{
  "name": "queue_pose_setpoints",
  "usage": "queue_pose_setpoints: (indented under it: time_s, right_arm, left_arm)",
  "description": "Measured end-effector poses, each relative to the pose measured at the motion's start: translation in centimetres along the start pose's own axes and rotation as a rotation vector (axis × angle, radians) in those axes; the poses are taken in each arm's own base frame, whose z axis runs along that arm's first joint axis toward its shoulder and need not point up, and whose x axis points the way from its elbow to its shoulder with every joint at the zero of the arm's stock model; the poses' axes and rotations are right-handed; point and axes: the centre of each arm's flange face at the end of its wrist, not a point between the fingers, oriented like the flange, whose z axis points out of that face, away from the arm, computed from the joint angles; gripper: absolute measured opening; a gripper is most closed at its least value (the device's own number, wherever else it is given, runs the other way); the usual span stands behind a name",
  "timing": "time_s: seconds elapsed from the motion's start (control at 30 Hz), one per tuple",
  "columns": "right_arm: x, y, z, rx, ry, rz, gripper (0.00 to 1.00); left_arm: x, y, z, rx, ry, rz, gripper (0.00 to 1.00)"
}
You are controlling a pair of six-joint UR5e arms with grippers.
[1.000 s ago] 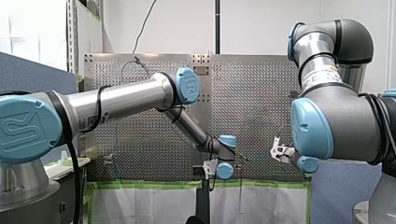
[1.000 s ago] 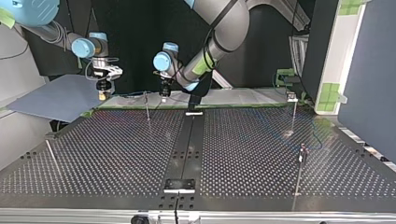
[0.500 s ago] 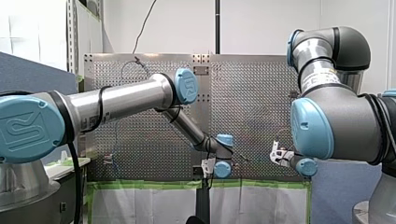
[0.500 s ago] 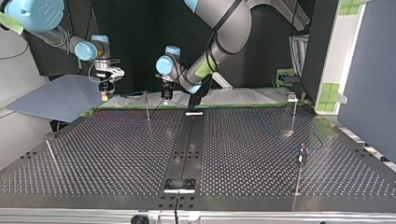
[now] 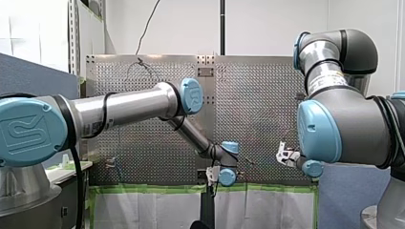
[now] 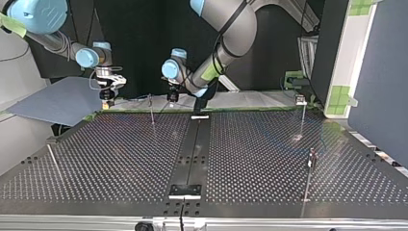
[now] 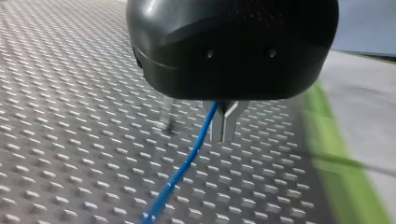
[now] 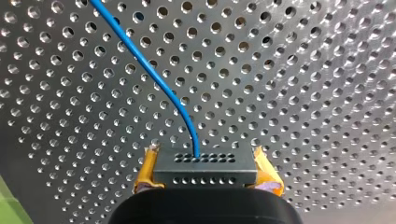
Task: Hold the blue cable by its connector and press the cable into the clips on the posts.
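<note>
1. Since 1.0 s ago, the left arm (image 5: 129,105) has dropped its elbow a bit in the front view. The left hand (image 6: 172,99) has nudged toward the top view's right. The right hand (image 6: 107,102) is roughly where it was.
2. Left arm pose: the upper arm runs near level from the front view's left. The elbow is bent and the forearm slopes down to a wrist low at the view's centre. In the top view the hand points straight down at the surface's (image 6: 269,159) far edge.
3. Right arm (image 5: 344,124) pose: it is folded tight at the front view's right with the wrist low. In the top view the hand points down by the far left corner, beside a grey board (image 6: 57,101).
4. Right hand: the yellow pads (image 8: 148,170) are clamped on both sides of the dark connector (image 8: 205,165). The blue cable (image 8: 154,77) exits the connector's far face and curves away over the perforated surface.
5. Left hand: the metal fingers (image 7: 224,123) have their tips pressed together. The cable emerges by their roots and runs down toward the surface. I can't tell whether it is pinched.
6. A post (image 6: 151,109) stands between the two hands in the top view, nearer the left one. Its clip is too small to read.
</note>
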Motion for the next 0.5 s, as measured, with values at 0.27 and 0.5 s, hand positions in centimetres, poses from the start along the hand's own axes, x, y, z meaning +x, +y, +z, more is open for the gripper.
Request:
queue_pose_setpoints:
  time_s: [0.27,0.5]
  right_arm:
    - [-1.6,0.5,0.9,-0.011,-0.042,0.004,0.00]
    - [-1.9,0.7,1.6,-0.005,-0.037,0.002,0.00]
  left_arm:
    - [2.2,2.1,-0.3,-0.021,0.049,0.022,0.00]
    - [1.8,2.4,0.3,-0.027,0.039,0.024,0.00]
